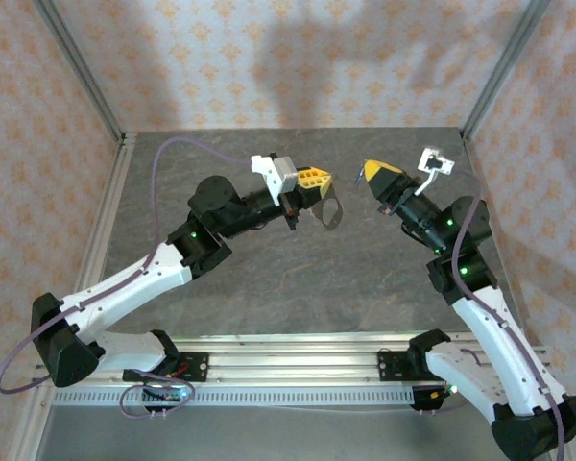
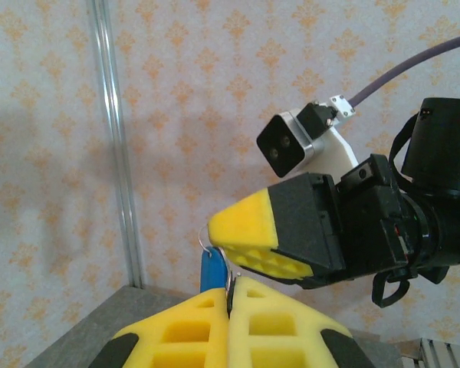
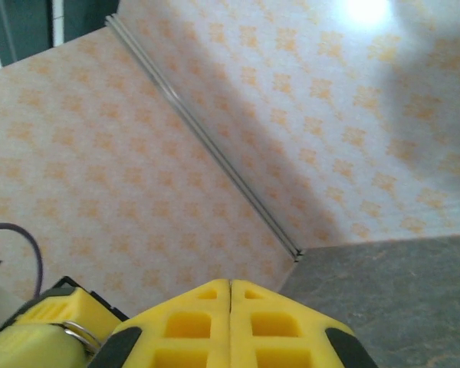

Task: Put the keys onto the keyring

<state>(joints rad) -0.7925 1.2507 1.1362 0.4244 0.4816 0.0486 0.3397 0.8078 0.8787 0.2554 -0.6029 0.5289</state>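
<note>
The left hand [image 1: 319, 180] is hovering above the desk [image 1: 298, 274], with the right hand [image 1: 371, 175] just to its right, tips facing. The keyring [image 2: 210, 274] is sticking out between the left hand's fingertips, just beneath the right hand's tip.

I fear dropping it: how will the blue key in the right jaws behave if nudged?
Likely stiff and light: the blue key is tiny beside the right gripper. It pokes out past the closed jaws at their tips, so a nudge could pivot it or slip it free.
</note>
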